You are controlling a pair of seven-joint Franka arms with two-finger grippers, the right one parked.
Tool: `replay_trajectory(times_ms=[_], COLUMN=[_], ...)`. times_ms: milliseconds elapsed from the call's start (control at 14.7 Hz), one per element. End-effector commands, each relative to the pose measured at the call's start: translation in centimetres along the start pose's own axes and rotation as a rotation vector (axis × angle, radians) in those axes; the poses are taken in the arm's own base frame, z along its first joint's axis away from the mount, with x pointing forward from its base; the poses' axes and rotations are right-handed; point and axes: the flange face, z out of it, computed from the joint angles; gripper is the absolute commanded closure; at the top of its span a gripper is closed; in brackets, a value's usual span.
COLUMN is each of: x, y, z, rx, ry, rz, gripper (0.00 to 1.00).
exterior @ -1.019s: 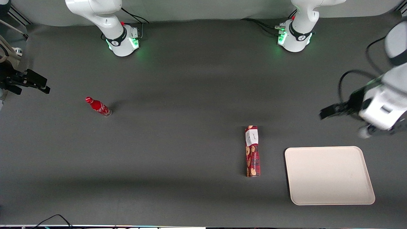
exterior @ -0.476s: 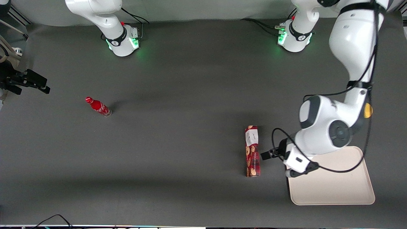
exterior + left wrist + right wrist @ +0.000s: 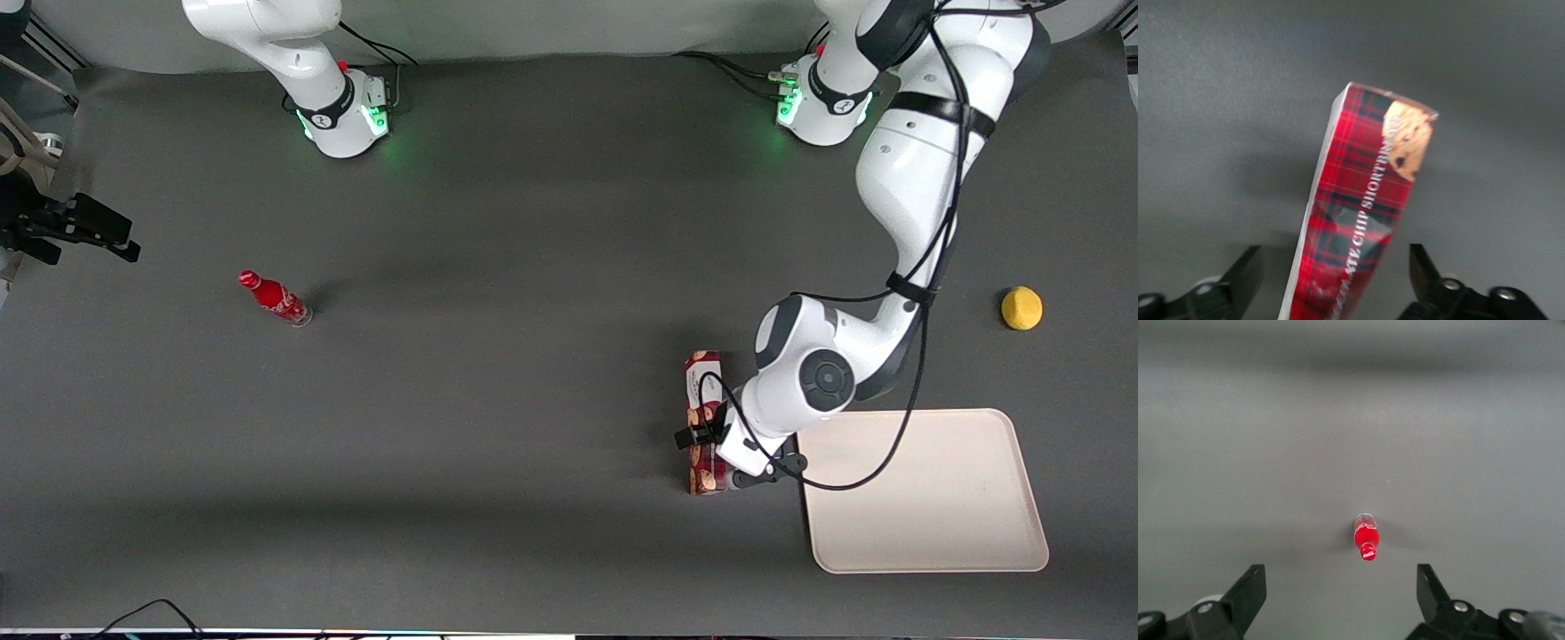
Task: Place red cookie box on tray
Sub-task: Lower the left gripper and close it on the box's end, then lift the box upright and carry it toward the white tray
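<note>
The red cookie box (image 3: 705, 380) lies flat on the dark table, its white-label end pointing away from the front camera. Beside it, toward the working arm's end, rests the cream tray (image 3: 925, 498), with nothing on it. My left gripper (image 3: 711, 450) hangs over the half of the box nearer the front camera. In the left wrist view the tartan box (image 3: 1361, 200) runs between the two black fingers (image 3: 1245, 277). The gripper (image 3: 1335, 270) is open, with a gap showing on each side of the box.
A small red bottle (image 3: 276, 300) stands toward the parked arm's end of the table and also shows in the right wrist view (image 3: 1365, 540). A round yellow object (image 3: 1021, 308) sits toward the working arm's end, farther from the front camera than the tray.
The left arm swept in from the table's working-arm end, passed over the tray's corner, and now has its gripper over the box. The yellow object came into view. The box has not moved.
</note>
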Motion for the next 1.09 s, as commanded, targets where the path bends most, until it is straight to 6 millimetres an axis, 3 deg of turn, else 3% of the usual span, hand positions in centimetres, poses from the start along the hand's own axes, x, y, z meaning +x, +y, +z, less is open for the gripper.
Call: replay_trajectory(times_ms=[0, 340, 544, 748, 1019], x=[-0.5, -0.3, 0.5, 1.7, 1.2], y=[-0.1, -0.1, -0.2, -0.1, -0.1], z=[0.9, 0.3, -2.6, -9.9, -22.9], rx=[0.027, 0.030, 0.051, 0.095, 0.152], ry=[0.012, 0.011, -0.002, -0.026, -0.046], rz=[-0.018, -0.017, -0.028, -0.051, -0.072], gripper=[1.00, 1.00, 1.00, 1.00, 1.00])
